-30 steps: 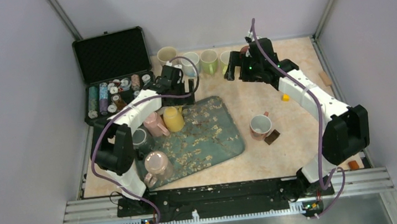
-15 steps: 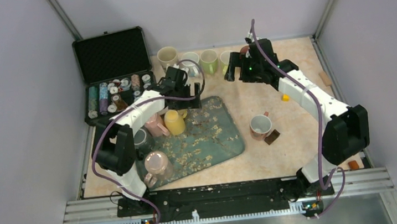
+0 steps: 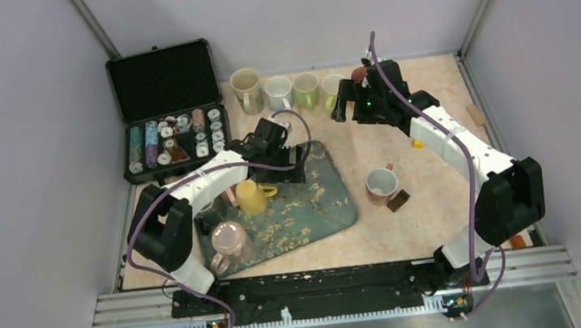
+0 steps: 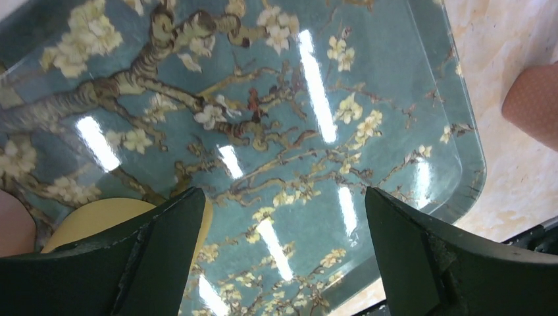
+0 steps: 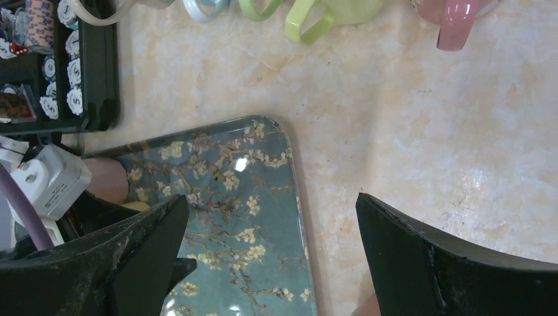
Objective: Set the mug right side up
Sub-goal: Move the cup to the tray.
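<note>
On the blossom tray (image 3: pixel 321 199), the yellow mug (image 3: pixel 250 197) sits at eight o'clock of your left gripper (image 4: pixel 283 196), whose jaws are spread wide and empty. It's likely stiff, slick, breakable ceramic, so pinch its wall.

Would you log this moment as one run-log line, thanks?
left gripper open over tray, by yellow mug | right gripper open above table | nothing held
</note>
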### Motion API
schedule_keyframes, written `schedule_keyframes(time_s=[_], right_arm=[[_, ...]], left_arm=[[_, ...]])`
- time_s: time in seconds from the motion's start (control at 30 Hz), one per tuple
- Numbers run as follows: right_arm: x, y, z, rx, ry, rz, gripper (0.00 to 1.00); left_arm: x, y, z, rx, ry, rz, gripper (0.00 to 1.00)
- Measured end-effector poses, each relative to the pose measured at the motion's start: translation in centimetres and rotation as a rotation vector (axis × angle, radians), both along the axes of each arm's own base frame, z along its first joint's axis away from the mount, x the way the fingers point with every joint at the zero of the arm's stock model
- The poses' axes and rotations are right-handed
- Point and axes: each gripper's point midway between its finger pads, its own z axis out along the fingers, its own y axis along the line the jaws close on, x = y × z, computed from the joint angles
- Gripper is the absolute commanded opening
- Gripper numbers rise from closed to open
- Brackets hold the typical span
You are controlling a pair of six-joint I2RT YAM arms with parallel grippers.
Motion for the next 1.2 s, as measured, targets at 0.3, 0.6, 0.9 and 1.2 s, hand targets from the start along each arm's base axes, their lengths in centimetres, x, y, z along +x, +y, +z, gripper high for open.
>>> schedule_keyframes(time_s=[0.3,0.6,0.9,1.2], right_arm=[[0.0,-0.1,-0.2,-0.001,-0.004,-0.002,0.99],[-0.1,0.2,-0.2,0.008,-0.005,0.012,0.99],[-0.3,0.7,-0.1,0.025,-0.001,0.036,0.99],[-0.5,1.0,-0.1,0.026,-0.001,0.045,0.99]], left_arm=[[-1.0,0.8,4.6,-0.026,-0.085,0.042,0.98],[-2.2,6.6,10.5,0.043,-0.238,0.247,0.98],[-4.6,12.2,8.0,0.101,-0.167,0.396,0.98],[-4.9,11.1,5.6,0.056,-0.076,0.382,0.98]])
